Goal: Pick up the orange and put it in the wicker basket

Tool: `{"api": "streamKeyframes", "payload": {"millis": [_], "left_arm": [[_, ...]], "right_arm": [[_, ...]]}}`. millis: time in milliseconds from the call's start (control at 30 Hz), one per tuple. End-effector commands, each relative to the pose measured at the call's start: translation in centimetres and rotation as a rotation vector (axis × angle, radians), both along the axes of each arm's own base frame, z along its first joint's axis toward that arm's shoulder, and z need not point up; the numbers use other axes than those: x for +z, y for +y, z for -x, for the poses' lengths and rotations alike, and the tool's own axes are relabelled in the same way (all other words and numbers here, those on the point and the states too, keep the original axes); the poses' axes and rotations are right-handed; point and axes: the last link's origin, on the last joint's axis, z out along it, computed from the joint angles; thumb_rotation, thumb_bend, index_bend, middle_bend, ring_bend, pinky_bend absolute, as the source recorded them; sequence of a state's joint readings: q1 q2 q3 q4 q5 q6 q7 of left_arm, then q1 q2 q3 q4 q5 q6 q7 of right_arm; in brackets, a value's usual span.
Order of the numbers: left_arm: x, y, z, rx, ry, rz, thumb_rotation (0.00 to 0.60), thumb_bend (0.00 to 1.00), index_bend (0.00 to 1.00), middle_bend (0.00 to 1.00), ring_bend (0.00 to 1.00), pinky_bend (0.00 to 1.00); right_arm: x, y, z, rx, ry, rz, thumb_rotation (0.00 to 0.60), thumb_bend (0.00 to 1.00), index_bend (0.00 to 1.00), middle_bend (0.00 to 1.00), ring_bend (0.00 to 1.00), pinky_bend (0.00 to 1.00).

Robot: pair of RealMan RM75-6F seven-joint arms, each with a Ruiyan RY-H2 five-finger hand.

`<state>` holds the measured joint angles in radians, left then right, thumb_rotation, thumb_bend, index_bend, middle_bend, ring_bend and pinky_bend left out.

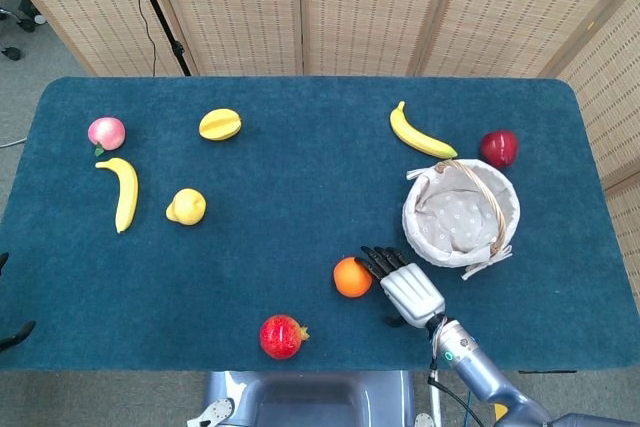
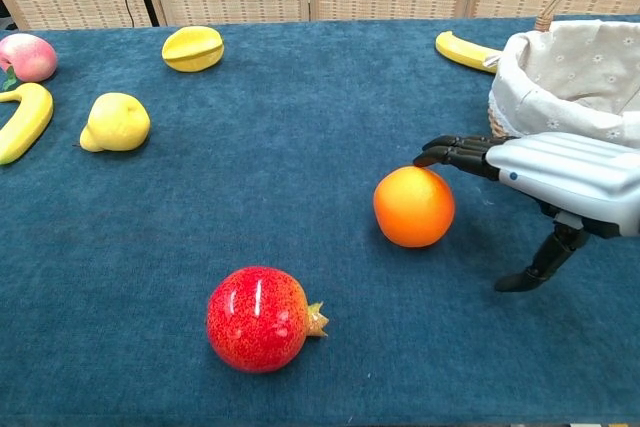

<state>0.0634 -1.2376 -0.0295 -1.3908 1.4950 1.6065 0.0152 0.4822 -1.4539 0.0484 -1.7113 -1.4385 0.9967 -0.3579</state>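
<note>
A table covered in dark teal cloth carries all the fruit. The right hand hovers low over its near right part. Just left of the fingers lies the orange; further left and nearer the front edge, a pomegranate. Just beyond the hand stands the cloth-lined wicker basket, with a banana and a red apple behind it. Far to the hand's left lie a starfruit, a yellow pear, a second banana and a peach.
</note>
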Motion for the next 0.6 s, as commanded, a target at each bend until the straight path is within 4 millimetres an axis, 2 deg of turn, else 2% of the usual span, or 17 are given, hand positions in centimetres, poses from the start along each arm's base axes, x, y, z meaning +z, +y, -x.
{"api": "streamKeyframes", "payload": {"millis": [33, 600], "left_arm": [[-0.01, -0.01, -0.04, -0.001, -0.002, 0.0, 0.6, 0.0, 0.0, 0.0, 0.0, 0.0], [0.22, -0.16, -0.11, -0.006, -0.014, -0.003, 0.6, 0.0, 0.0, 0.0, 0.0, 0.0]], "right_arm": [[-0.04, 0.55, -0.79, 0.011, -0.009, -0.004, 0.6, 0.05, 0.02, 0.02, 0.03, 0.09], [-0.65, 0.95, -1.04, -0.06, -0.084, -0.037, 0.6, 0.05, 0.11, 0.02, 0.03, 0.09]]}}
